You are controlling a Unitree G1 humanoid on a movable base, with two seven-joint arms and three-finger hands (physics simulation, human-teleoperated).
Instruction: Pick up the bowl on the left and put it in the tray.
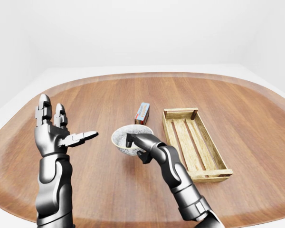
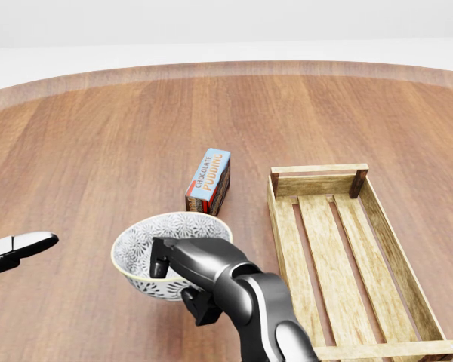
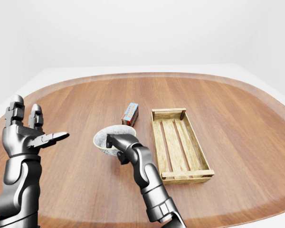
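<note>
A white patterned bowl (image 2: pixel 145 243) sits left of the wooden slatted tray (image 2: pixel 317 172) in the head view. My right hand (image 2: pixel 180 288) is shut on the bowl's near right rim, with fingers inside and the thumb on the outer wall. I cannot tell whether the bowl rests on the table or hangs just above it. My left hand (image 1: pixel 66 121) is raised at the left of the left-eye view, open and holding nothing, well apart from the bowl. The tray holds nothing.
A chocolate pudding box (image 2: pixel 209 179) stands just above the bowl in the head view, left of the tray's upper end. Everything rests on a large rounded wooden table (image 1: pixel 109 95) with white floor beyond it.
</note>
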